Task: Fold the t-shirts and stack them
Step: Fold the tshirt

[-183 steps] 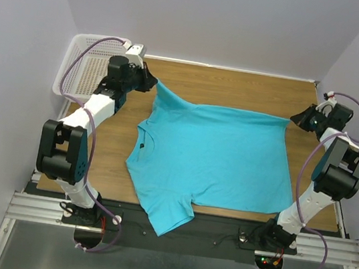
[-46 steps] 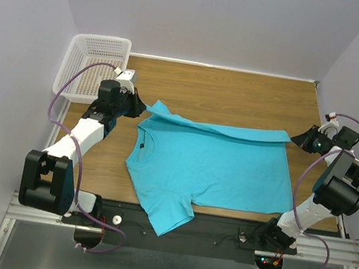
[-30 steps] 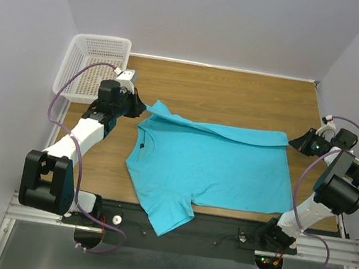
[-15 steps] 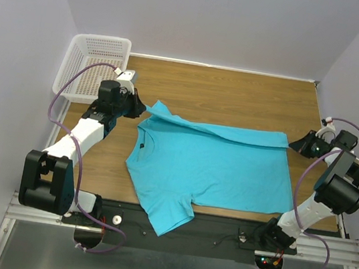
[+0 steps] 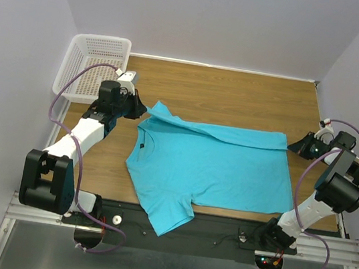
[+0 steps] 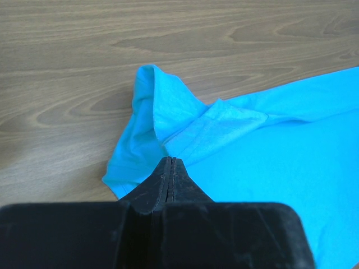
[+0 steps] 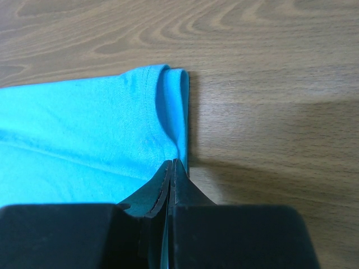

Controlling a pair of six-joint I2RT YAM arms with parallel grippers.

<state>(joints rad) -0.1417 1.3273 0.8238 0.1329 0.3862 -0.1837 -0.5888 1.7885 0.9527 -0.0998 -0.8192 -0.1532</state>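
The turquoise-blue short-sleeved cotton t-shirt lay spread on the brown wood-grain table, collar to the left and hem to the right, so its long axis ran from one gripper to the other. The black left gripper had its jaws pressed together on the raised far sleeve corner. The black right gripper was likewise clamped on the far hem corner, with a sliver of blue cloth showing between its fingers in the right wrist view.

From each gripper the body of the t-shirt lay inward and back toward the arm bases, and a narrow turned-over band of cloth stretched between the two pinch points. Each arm was nearer its own corner, so neither had to cross. Carrying that far edge over the body would likely depend on both grippers travelling together toward the bases and keeping the band straight.

The fingers hid most of the pinched cloth. On the left the fabric simply vanished under the closed tips, so how many layers were caught could not be told. The near sleeve drooped past the table's edge onto the black rail. The white plastic mesh basket stood just beyond and outward of the left gripper, apart from the cloth.
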